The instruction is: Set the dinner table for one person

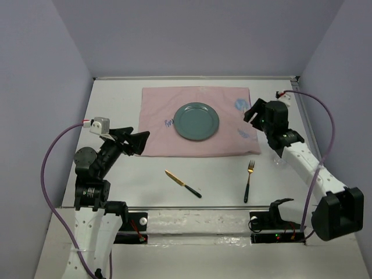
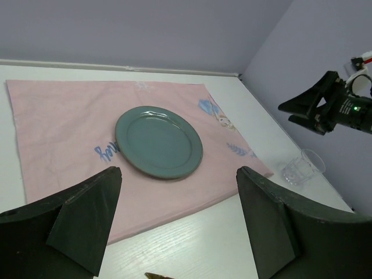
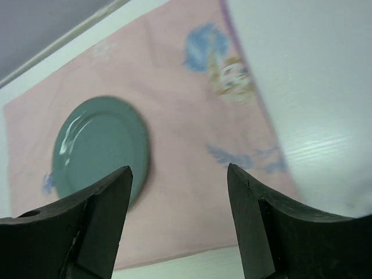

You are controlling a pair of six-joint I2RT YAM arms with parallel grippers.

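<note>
table: large flat white rectangular dinner table (image 1: 221, 174) with a metal-edged rim, lying under both grippers
left gripper (image 1: 139, 143): spread wide, empty, over the table's 9 o'clock side
right gripper (image 1: 250, 114): spread too, holding nothing, around 2 o'clock

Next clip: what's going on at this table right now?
Two robot arms are setting one place on the dinner table. A green plate sits on the pink placemat. The knife and fork lie on the bare tabletop nearer the arms, and a clear glass stands just off the placemat's right side. The left gripper and right gripper both hover open, holding nothing.
</note>
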